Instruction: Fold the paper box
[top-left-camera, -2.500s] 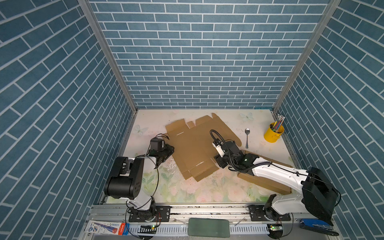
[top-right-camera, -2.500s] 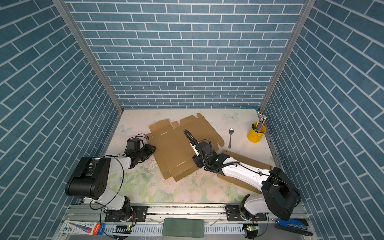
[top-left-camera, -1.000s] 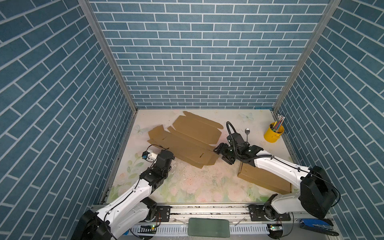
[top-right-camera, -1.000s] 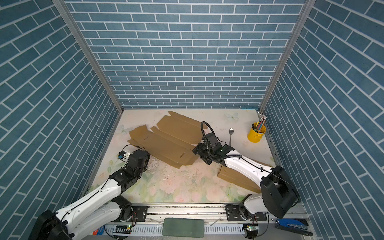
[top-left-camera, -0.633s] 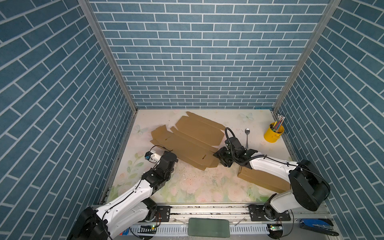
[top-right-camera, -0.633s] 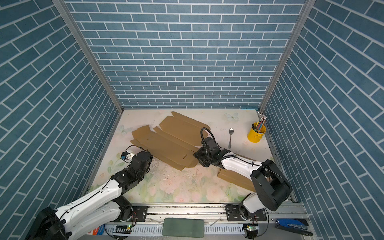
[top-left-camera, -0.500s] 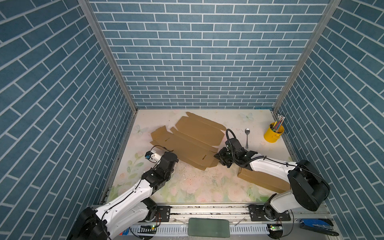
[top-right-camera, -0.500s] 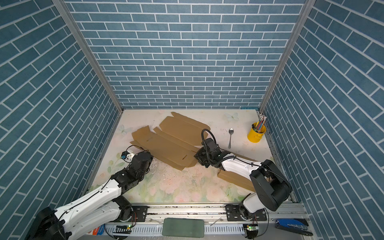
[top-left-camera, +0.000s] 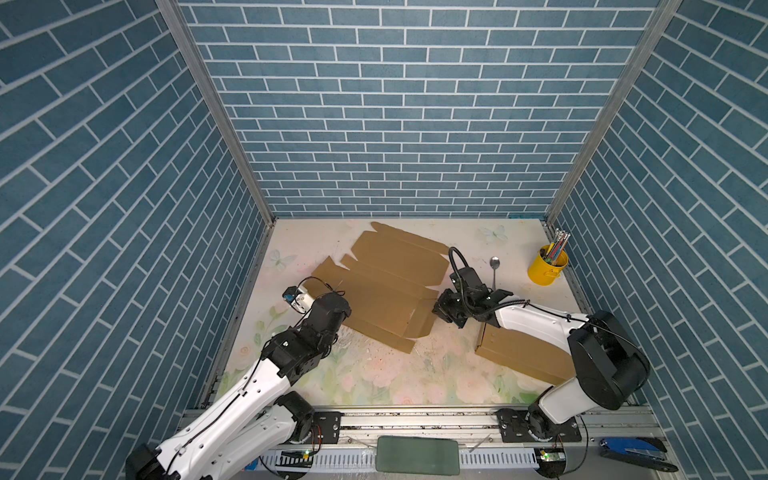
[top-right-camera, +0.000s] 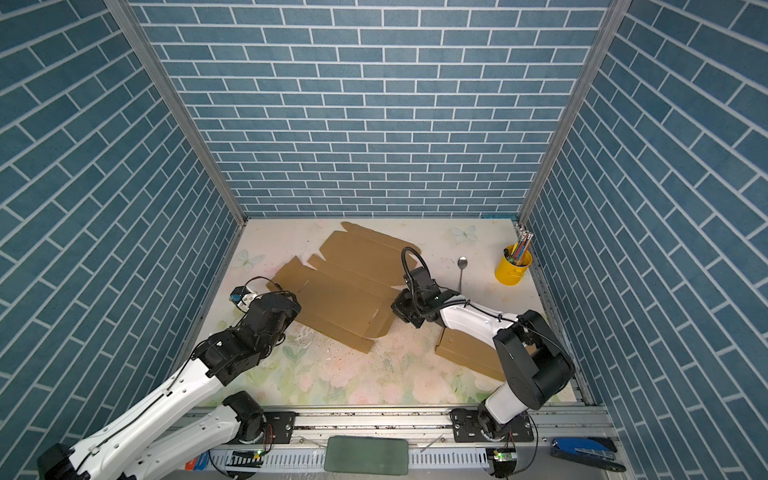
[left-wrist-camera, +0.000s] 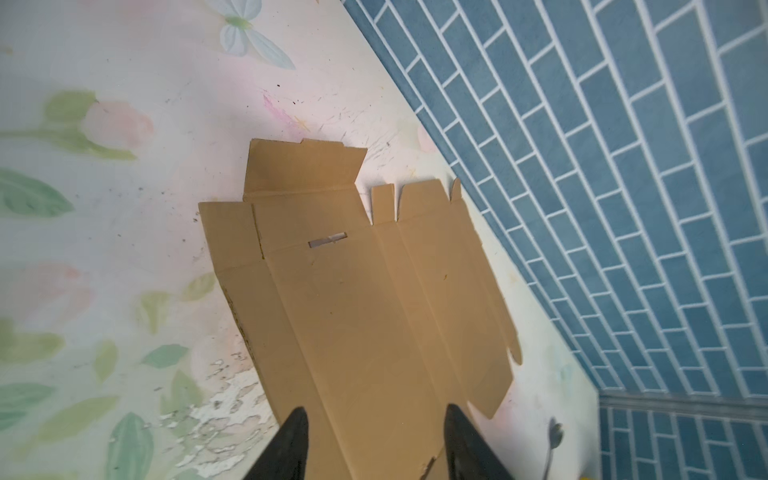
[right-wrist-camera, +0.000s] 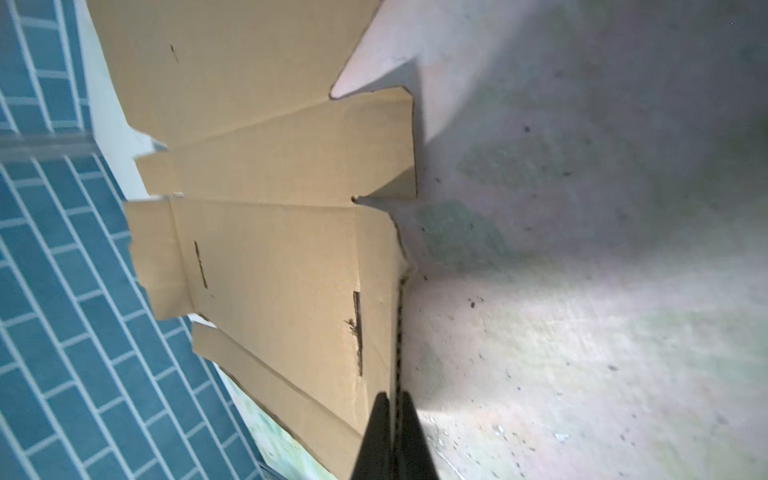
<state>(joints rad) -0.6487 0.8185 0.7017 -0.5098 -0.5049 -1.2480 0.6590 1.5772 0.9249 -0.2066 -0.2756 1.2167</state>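
Moved: the box (top-left-camera: 386, 286) has swung round and slid toward the left of the worktop (top-left-camera: 374, 374). The right hand (right-wrist-camera: 394, 399), wide a second ago, has closed. The left hand (left-wrist-camera: 374, 415), partly open then, has opened wider.
Box: lies flat and unfolded, panels and flaps all spread, askew in the back middle of the worktop in both top views.
Right hand: pinched tight on the edge of the box's right-end flap (in the right wrist view the corrugated edge runs straight in between the fingers). This is likely an anchor, or the start of lifting that flap.
Left hand: fingers about half apart and holding nothing, poised over the box's near-left end. I cannot tell whether the tips touch the card. It has probably let go so that the right hand takes over.
Progress: no crease looks raised, so by my reading the folding has hardly begun.
Around: a second carton (top-left-camera: 523, 353) lies under the right forearm, near the box but apart. A spoon (top-left-camera: 494, 266) lies beside the right wrist. A yellow cup (top-left-camera: 546, 270) of pencils stands at the back right.
In the way: the spoon and second carton crowd the right arm's side. The back wall (top-left-camera: 395, 166) stands just beside the box's far flap, so raising that flap could be tight.
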